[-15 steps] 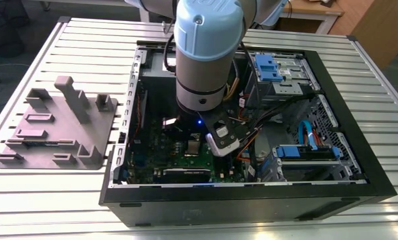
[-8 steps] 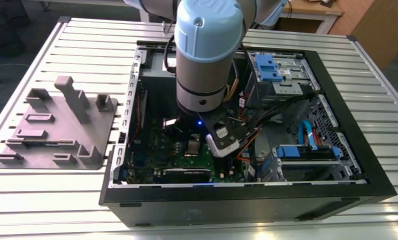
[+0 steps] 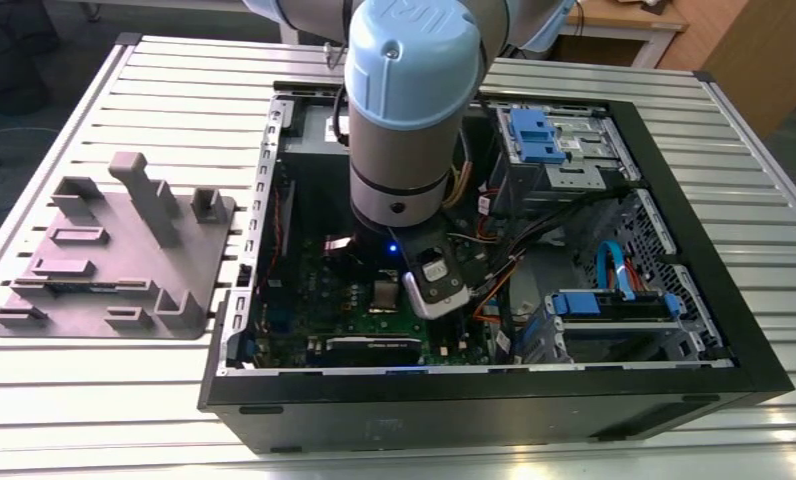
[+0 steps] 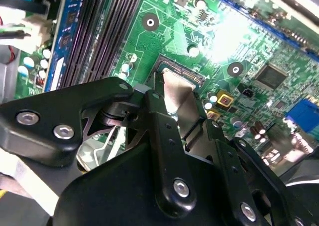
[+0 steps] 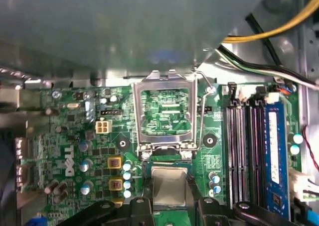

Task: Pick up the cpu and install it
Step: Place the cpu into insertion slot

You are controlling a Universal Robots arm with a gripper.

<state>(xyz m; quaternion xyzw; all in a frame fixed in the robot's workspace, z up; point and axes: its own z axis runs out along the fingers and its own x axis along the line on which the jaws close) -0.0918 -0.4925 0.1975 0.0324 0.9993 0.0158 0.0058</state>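
The cpu point(image 5: 168, 186), a small flat square chip with a silvery-grey top, sits face up, gripped between the claw's point(image 4: 178, 100) 2 fingers, at the dark socket point(image 5: 167, 159) near the motherboard's point(image 5: 75, 136) middle.

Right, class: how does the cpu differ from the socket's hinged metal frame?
The cpu is a solid plate; the hinged frame is an open window with the motherboard showing through. The cpu is smaller than the hinged frame. Both are silvery metal squares.
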